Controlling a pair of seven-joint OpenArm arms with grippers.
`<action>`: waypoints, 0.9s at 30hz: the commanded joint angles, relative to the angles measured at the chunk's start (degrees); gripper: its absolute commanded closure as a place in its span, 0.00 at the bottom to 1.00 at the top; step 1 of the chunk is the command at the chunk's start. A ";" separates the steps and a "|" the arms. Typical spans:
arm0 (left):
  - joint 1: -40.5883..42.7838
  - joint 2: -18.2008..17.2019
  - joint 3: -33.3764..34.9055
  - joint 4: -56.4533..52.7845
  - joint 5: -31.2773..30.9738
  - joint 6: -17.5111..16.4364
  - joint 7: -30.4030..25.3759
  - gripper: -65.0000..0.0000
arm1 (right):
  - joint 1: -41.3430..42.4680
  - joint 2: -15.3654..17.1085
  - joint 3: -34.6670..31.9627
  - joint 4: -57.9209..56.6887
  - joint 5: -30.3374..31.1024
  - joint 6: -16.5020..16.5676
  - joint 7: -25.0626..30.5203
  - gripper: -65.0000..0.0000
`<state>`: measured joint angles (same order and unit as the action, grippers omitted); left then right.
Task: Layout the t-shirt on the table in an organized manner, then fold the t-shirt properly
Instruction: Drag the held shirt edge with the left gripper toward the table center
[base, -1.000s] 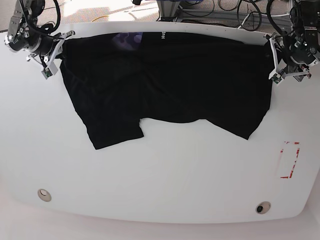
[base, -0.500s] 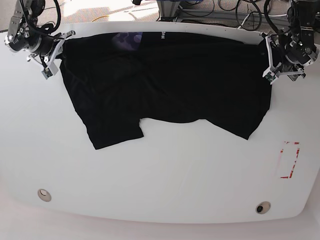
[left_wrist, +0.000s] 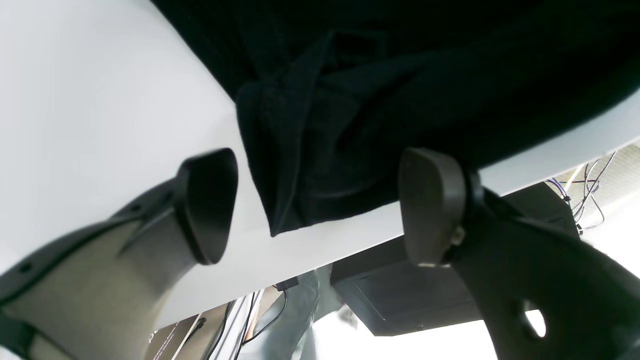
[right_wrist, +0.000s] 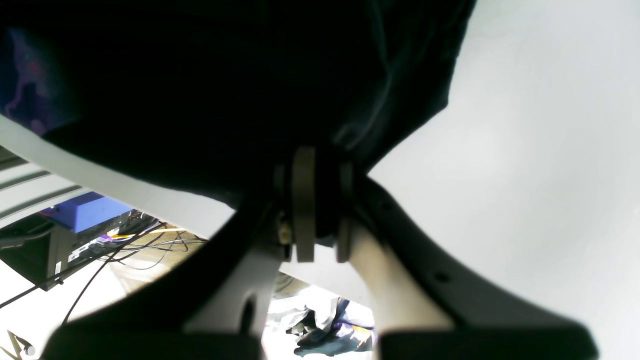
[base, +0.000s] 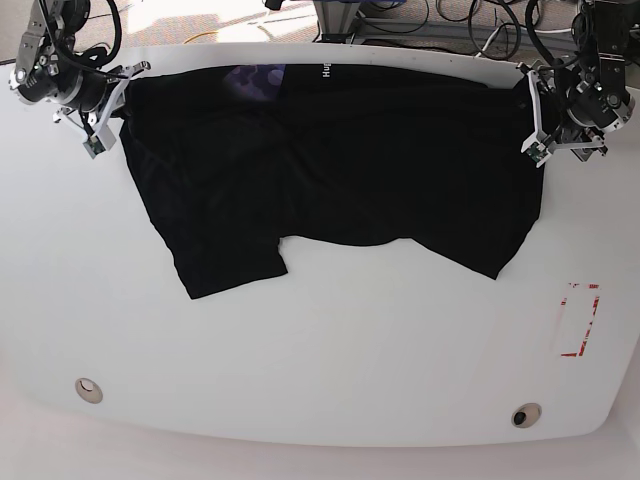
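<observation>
The black t-shirt (base: 330, 160) lies spread over the far half of the white table (base: 320, 350), with a purplish patch and small white lettering at its far edge. On the right of the base view, my left gripper (base: 532, 112) stands open at the shirt's right edge. In the left wrist view a bunched corner of the t-shirt (left_wrist: 320, 130) lies between that gripper's (left_wrist: 320, 202) parted fingers (left_wrist: 207, 205), ungripped. On the left, my right gripper (base: 116, 100) is shut on the shirt's far left corner. The right wrist view shows it (right_wrist: 315, 210) pinching black cloth (right_wrist: 200, 75).
A red tape rectangle (base: 580, 320) marks the table near its right front. Two small round holes (base: 89, 389) (base: 525, 415) sit near the front edge. Cables and equipment lie beyond the far edge, close behind both grippers.
My left gripper has shifted a little left and toward the far edge, onto the shirt's right edge. The right arm and the shirt have not moved.
</observation>
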<state>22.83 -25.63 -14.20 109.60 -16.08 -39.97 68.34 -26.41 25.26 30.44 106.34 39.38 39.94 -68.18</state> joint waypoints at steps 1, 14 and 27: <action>-0.28 -0.97 -0.44 0.68 0.12 -0.03 -0.07 0.28 | 0.08 0.99 0.55 0.69 0.76 0.06 0.62 0.94; -0.46 -0.79 -0.62 -3.45 3.46 -0.03 -0.07 0.33 | 0.17 0.99 0.64 0.60 0.76 0.06 0.62 0.94; -2.21 0.62 -0.53 -3.89 4.87 -0.03 -0.07 0.43 | 0.17 0.99 0.64 0.60 0.76 0.06 0.62 0.94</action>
<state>20.82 -24.18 -14.26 104.95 -11.53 -39.94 67.96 -26.39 25.26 30.44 106.32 39.38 39.94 -68.18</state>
